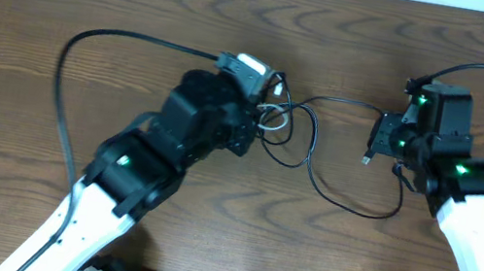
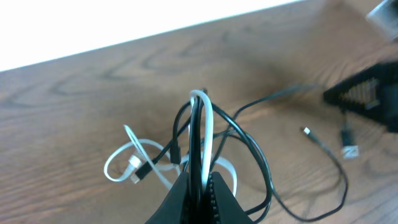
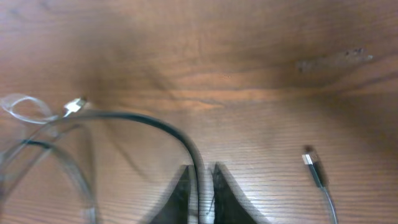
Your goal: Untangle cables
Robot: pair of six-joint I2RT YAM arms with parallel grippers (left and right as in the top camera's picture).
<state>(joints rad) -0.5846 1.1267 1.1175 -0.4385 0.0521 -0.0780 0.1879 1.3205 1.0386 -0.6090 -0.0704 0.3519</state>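
Thin black and white cables [image 2: 209,124]: left gripper [image 2: 201,177] jaws pinch the knotted bunch; right gripper [image 3: 199,177] jaws open around one black strand [image 3: 163,126]. Advise drawing apart slowly, watching the loops.

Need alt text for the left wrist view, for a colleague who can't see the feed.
The left gripper's fingers pinch a raised loop of thin black and white cables above the brown wooden table. White cable lies looped at left; a thin black cable with a small plug end trails right.
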